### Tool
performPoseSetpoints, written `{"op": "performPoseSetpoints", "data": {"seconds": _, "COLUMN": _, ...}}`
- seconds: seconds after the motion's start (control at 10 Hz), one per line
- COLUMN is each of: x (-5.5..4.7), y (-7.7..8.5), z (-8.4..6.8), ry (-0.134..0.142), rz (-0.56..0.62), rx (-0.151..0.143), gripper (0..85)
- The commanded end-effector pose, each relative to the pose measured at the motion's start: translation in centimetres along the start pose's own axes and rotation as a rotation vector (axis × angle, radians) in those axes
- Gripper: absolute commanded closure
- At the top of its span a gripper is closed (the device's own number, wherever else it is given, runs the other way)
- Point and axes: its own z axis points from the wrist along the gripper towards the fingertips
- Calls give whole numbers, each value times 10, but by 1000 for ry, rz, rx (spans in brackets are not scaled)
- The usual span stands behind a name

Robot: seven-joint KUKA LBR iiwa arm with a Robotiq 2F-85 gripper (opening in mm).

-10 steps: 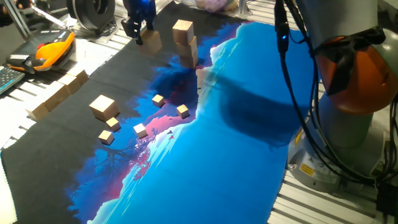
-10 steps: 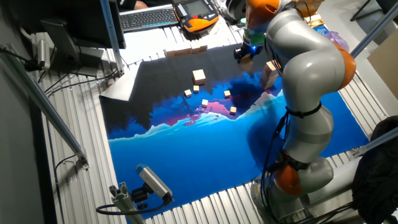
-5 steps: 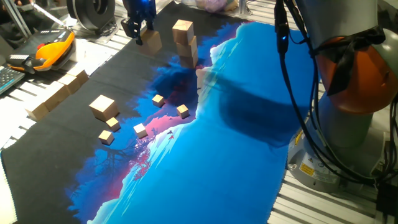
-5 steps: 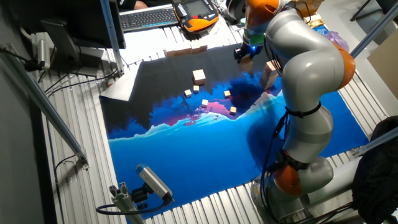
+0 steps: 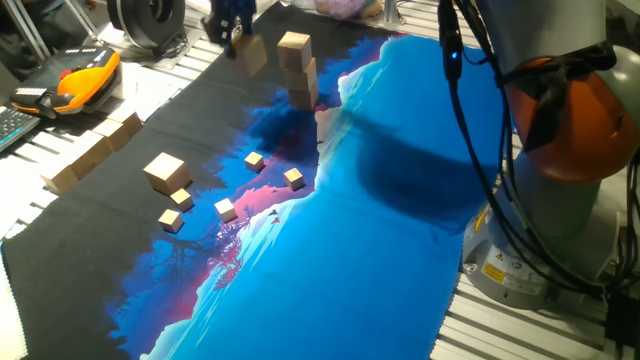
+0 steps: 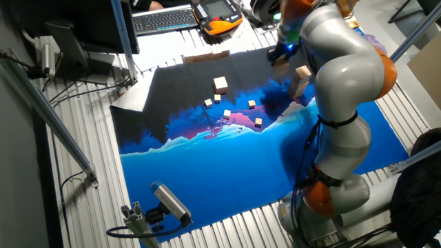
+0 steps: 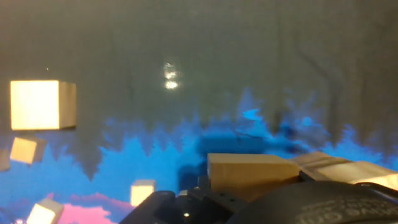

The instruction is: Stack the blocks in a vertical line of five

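My gripper (image 5: 238, 35) is shut on one light-tan wooden block (image 5: 249, 56) and holds it above the black part of the mat, left of the stack. The stack (image 5: 300, 72) is several blocks high and stands at the edge between black and blue. Another block (image 5: 165, 170) lies alone on the black cloth at the left. In the other fixed view the gripper (image 6: 280, 54) holds the block (image 6: 282, 62) beside the stack (image 6: 301, 78). In the hand view the held block (image 7: 252, 174) fills the bottom and the lone block (image 7: 42, 104) is at the left.
Several tiny wooden cubes (image 5: 225, 208) lie scattered near the pink patch. A row of wooden blocks lies along the mat's left edge. An orange teach pendant (image 5: 85, 80) and a keyboard (image 6: 165, 19) sit off the mat. The robot's base (image 5: 560, 150) stands at the right.
The gripper has moved the held block slightly up and slightly sideways. The other blocks have not moved.
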Motion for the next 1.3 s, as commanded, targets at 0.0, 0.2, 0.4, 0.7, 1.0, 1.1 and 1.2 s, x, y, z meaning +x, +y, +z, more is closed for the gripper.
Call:
{"op": "performPoseSetpoints", "data": {"seconds": 0.0, "x": -1, "y": -34, "z": -21, "ry": 7, "rz": -29, "rx": -2, "gripper": 850}}
{"op": "performPoseSetpoints", "data": {"seconds": 0.2, "x": 2, "y": -51, "z": -21, "ry": -5, "rz": -58, "rx": 2, "gripper": 850}}
{"op": "performPoseSetpoints", "data": {"seconds": 0.4, "x": 9, "y": -61, "z": -20, "ry": -11, "rz": -82, "rx": 4, "gripper": 850}}
{"op": "performPoseSetpoints", "data": {"seconds": 0.7, "x": 17, "y": -72, "z": -17, "ry": -15, "rz": -116, "rx": 24, "gripper": 850}}
{"op": "performPoseSetpoints", "data": {"seconds": 1.0, "x": 18, "y": -90, "z": -4, "ry": -26, "rz": -151, "rx": 16, "gripper": 850}}
{"op": "performPoseSetpoints", "data": {"seconds": 1.1, "x": 19, "y": -95, "z": -1, "ry": -27, "rz": -160, "rx": 12, "gripper": 850}}
{"op": "performPoseSetpoints", "data": {"seconds": 1.2, "x": 20, "y": -98, "z": 1, "ry": -26, "rz": -163, "rx": 9, "gripper": 850}}
